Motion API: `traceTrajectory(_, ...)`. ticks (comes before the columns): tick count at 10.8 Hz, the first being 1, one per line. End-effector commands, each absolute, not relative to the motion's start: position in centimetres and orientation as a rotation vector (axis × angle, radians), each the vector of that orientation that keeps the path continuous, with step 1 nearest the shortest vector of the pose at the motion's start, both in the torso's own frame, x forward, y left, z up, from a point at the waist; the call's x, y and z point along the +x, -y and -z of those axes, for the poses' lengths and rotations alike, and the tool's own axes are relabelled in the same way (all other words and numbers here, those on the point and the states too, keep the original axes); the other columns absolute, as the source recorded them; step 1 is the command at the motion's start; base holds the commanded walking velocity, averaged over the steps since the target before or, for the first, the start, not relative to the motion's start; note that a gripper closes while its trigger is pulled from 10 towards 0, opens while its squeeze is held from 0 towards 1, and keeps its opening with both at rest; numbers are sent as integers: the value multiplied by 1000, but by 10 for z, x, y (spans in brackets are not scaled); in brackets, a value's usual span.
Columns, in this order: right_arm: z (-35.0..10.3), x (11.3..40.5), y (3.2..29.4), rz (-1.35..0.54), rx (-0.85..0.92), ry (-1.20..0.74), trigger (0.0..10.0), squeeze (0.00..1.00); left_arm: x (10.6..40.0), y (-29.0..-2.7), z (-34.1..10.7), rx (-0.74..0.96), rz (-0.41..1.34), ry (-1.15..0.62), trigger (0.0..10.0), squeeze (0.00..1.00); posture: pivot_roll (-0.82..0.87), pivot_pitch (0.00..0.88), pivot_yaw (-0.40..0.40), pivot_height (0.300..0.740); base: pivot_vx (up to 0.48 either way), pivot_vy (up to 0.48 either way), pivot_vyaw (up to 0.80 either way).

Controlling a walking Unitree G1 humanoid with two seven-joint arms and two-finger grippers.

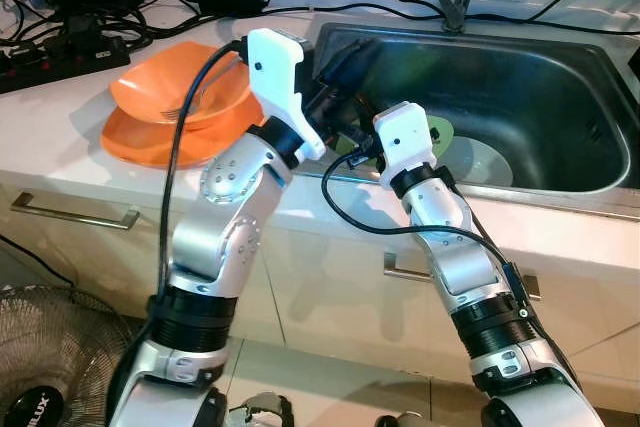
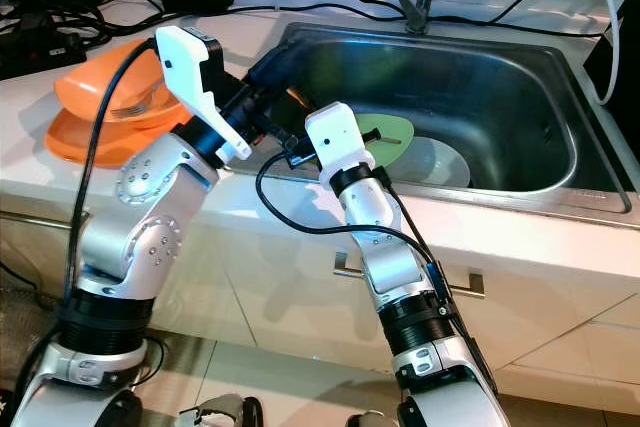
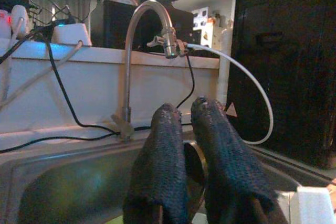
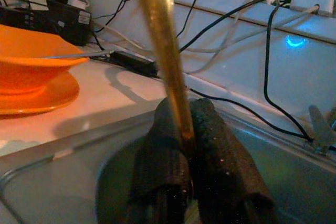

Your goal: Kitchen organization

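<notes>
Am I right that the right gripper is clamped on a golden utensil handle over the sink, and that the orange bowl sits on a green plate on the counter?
Not quite. The orange bowl sits on an orange plate, as the left eye view shows; the green plate lies in the sink. The rest holds: the right gripper is clamped on the golden utensil handle over the sink.
</notes>
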State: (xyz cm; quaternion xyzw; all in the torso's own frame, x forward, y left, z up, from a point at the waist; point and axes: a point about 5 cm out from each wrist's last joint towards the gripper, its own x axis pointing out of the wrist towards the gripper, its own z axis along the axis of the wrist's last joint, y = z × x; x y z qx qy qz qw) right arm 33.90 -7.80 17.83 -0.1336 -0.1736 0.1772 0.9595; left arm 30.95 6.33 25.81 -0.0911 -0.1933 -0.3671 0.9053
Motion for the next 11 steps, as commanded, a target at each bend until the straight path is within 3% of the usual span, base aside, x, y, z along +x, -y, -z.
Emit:
traceTrajectory(1,-189,346,99,-265,-218,375,0,0,312,-74,-258,-228,719,395,10000,1000,109,59,55,740,0,0,0)
traceTrajectory(6,-191,361,115,-215,-270,349,0,0,312,-79,-261,-272,700,410,10000,1000,114,64,44,740,0,0,0)
traceTrajectory(7,-188,370,122,-180,-294,314,0,0,312,-82,-260,-277,682,409,10000,0,115,65,43,740,0,0,0)
traceTrajectory(8,-187,378,130,-143,-281,273,0,0,311,-86,-255,-263,665,387,10000,0,118,64,41,740,0,0,0)
traceTrajectory(9,-187,386,137,-112,-248,232,10000,0,310,-90,-244,-223,644,344,10000,0,122,66,38,740,0,0,0)
traceTrajectory(11,-189,396,142,-81,-229,186,10000,0,310,-94,-222,-110,601,232,10000,0,135,69,33,740,0,0,0)
